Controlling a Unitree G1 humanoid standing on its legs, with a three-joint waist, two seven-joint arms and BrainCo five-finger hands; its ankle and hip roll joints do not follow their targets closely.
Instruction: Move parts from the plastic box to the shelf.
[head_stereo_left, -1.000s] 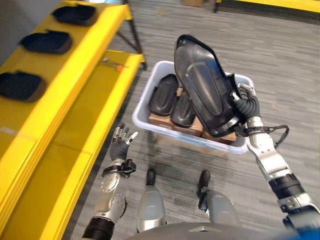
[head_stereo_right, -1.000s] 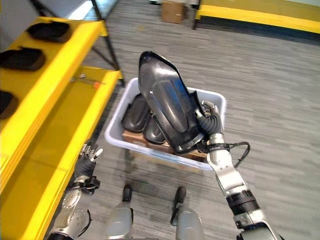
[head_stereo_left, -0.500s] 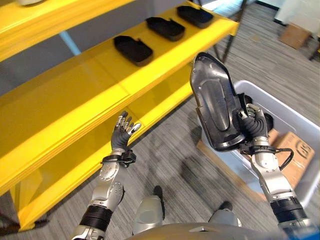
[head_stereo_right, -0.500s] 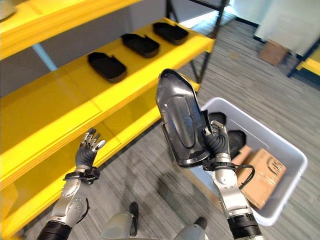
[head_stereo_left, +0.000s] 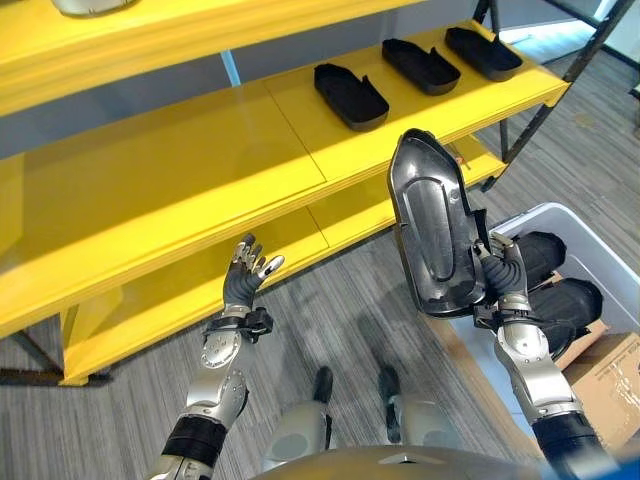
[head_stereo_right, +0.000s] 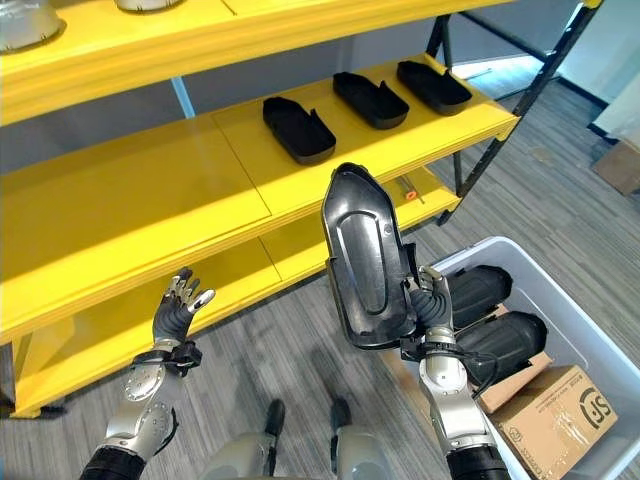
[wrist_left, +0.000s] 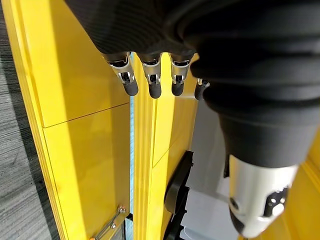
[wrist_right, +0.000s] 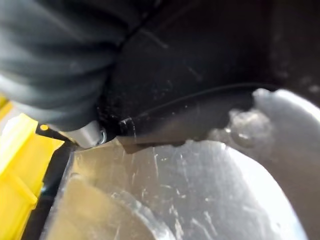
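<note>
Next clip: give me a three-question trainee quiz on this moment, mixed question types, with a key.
1. True or false: the right hand holds the black part upright.
2. How many black parts lie on the middle shelf? A) two B) three C) five
3. Fill in: the left hand is ____ and holds nothing.

Key: 1 true; 2 B; 3 open. More parts remain in the plastic box.
</note>
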